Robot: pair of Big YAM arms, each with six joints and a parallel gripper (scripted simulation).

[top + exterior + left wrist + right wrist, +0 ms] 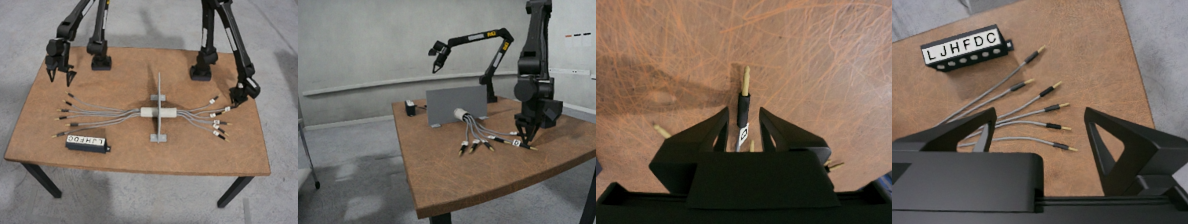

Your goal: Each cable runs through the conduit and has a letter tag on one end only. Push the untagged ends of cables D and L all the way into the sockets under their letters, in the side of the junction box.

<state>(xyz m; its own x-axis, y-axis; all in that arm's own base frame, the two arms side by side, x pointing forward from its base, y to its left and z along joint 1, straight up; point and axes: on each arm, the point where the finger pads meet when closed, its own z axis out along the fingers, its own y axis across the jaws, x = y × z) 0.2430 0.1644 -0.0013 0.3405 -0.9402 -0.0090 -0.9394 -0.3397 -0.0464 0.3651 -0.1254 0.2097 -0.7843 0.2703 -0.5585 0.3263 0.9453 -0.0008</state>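
My left gripper is low over the table at the tagged cable ends. In the left wrist view its fingers stand apart on either side of a black plug with a gold tip. The plug lies on the table with a gap at each side, and its white tag reads D. My right gripper is open and empty, raised above the untagged ends, which fan out in the right wrist view. The black junction box reads L J H F D C over a row of sockets.
A grey upright panel on two brackets splits the table, and the white conduit passes through it. The junction box lies near the front edge, on the untagged side. Both arm bases stand at the back of the table.
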